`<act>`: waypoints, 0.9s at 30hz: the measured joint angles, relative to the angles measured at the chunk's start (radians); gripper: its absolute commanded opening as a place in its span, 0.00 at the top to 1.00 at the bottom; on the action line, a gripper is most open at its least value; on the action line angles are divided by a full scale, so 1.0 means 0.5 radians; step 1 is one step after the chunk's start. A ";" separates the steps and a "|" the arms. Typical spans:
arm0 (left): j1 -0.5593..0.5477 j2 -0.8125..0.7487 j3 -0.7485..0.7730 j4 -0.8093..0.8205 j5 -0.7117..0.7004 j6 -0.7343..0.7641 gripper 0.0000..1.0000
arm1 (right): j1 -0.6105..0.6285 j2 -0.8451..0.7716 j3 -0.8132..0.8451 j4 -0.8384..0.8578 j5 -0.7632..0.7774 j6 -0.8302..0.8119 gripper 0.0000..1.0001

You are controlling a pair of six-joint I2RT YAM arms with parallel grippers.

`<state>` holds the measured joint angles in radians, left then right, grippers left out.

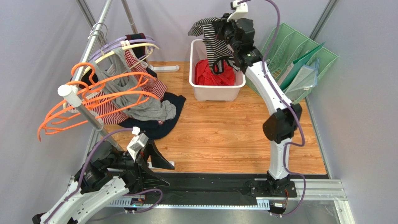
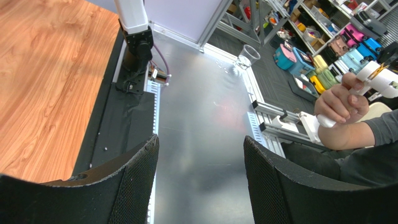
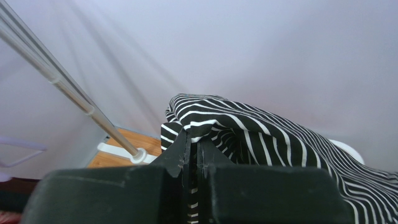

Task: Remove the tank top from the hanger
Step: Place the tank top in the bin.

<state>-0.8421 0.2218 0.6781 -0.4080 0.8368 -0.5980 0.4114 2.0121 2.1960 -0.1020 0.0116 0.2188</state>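
Your right jaws are pinched shut on the black-and-white striped tank top (image 1: 209, 32) (image 3: 261, 135). They hold it up over the white bin (image 1: 217, 93) at the far edge of the desk (image 1: 224, 135), with the cloth draped over them and trailing down toward the red garment (image 1: 212, 74) inside the bin. Your left jaws stand wide with nothing between them, raised by the desk's near left corner, well apart from the orange hangers (image 1: 60, 114) and hung clothes (image 1: 149, 109) on the rack (image 1: 86, 112) along the left edge.
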 measured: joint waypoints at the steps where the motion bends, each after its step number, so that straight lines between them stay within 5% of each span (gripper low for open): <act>1: 0.000 0.015 0.001 -0.002 0.000 0.007 0.28 | -0.007 0.085 0.043 0.016 -0.018 -0.001 1.00; 8: 0.000 0.068 0.027 -0.037 -0.031 0.042 0.28 | -0.047 0.246 -0.136 0.059 -0.123 0.094 1.00; 13: 0.000 0.072 0.028 -0.035 -0.039 0.039 0.28 | -0.082 -0.028 -0.721 0.156 -0.023 0.211 1.00; 20: 0.000 0.127 0.030 -0.022 -0.040 0.034 0.28 | -0.330 -0.339 -1.128 0.175 0.109 0.396 1.00; 27: 0.000 0.217 0.030 0.032 -0.046 0.034 0.28 | -0.388 -0.302 -1.035 0.064 -0.027 0.381 1.00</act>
<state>-0.8421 0.3302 0.6930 -0.3920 0.8139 -0.5812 0.2176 1.8610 1.6787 -0.0700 -0.0021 0.4095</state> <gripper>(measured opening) 0.721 0.011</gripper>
